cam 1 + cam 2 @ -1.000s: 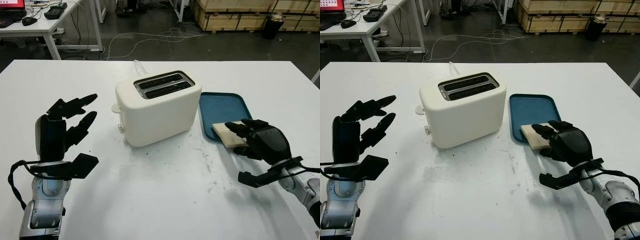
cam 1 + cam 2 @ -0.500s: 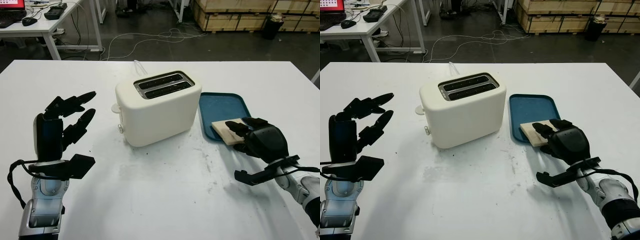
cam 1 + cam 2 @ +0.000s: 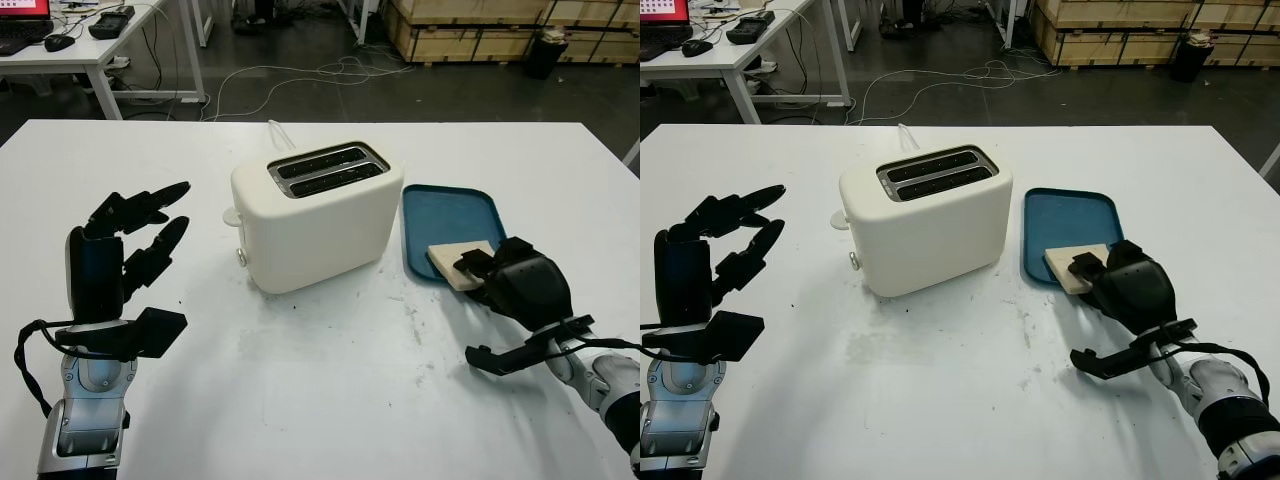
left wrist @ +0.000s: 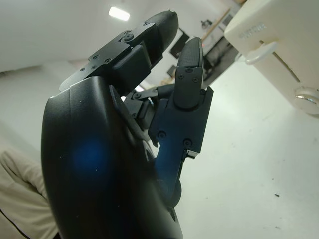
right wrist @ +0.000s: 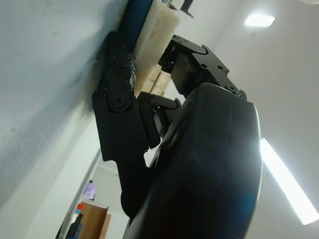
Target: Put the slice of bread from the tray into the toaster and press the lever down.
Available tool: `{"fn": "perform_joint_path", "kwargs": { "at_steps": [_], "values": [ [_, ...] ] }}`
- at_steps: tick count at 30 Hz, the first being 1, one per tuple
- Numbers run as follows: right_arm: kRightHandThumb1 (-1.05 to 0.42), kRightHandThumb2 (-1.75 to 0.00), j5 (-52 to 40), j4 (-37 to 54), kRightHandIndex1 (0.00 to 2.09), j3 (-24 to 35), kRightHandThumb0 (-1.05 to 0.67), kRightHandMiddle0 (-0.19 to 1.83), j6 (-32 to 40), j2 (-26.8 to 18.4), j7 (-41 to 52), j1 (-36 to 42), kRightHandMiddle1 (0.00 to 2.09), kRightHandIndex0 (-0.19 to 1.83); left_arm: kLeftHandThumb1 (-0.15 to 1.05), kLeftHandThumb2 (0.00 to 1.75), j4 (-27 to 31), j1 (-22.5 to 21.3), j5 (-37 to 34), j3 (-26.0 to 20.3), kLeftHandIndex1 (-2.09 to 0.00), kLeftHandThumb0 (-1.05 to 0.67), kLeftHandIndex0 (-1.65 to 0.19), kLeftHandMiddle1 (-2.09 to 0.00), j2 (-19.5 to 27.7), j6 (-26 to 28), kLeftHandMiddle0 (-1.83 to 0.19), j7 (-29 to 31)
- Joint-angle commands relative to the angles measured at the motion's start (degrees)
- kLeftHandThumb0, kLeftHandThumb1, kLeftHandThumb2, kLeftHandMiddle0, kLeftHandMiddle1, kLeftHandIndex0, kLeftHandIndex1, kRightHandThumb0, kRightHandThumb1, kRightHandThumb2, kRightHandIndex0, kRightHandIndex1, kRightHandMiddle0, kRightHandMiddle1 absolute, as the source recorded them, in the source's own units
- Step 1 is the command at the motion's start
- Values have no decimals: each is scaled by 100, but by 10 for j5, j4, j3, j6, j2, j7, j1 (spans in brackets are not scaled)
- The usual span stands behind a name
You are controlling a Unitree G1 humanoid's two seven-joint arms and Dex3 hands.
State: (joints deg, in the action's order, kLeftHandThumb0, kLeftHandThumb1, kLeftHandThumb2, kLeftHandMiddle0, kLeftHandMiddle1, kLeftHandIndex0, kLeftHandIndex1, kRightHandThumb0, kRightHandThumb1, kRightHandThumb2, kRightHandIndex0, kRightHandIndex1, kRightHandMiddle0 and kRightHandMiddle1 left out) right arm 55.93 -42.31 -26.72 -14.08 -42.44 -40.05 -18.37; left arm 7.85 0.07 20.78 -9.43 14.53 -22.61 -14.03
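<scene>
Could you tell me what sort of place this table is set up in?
Probably a lab or workshop, not a kitchen: wooden crates stacked at the back, cables loose on the dark floor, and a desk with computer gear beyond the white table.

Glossy black plastic right hand [image 3: 515, 290], porous bread slice [image 3: 456, 265] under it, matt blue tray [image 3: 445, 215], smooth cream toaster [image 3: 315, 215], scuffed white counter [image 3: 330, 390].

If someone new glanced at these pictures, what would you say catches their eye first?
Probably the cream toaster at the middle of the white table, its two slots empty. Next, the right hand at the near corner of the blue tray beside it, closing on the slice of bread. The left hand hovers open on the toaster's other side.
</scene>
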Motion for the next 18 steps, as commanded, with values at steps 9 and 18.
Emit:
{"fn": "perform_joint_path", "kwargs": {
  "at_steps": [9,18],
  "values": [
    [-92,-46,0,-8,175,-8,-57,50,-26,-4,-28,-13,175,94,92,17,7,0,0,1,-3,-28,-99,-124,0,7,-63,7],
    [-92,-61,-37,8,175,30,-61,43,-81,-16,-5,-28,175,90,92,16,5,-3,3,2,-2,-27,-99,-123,-1,7,-64,7]
  ]
}}
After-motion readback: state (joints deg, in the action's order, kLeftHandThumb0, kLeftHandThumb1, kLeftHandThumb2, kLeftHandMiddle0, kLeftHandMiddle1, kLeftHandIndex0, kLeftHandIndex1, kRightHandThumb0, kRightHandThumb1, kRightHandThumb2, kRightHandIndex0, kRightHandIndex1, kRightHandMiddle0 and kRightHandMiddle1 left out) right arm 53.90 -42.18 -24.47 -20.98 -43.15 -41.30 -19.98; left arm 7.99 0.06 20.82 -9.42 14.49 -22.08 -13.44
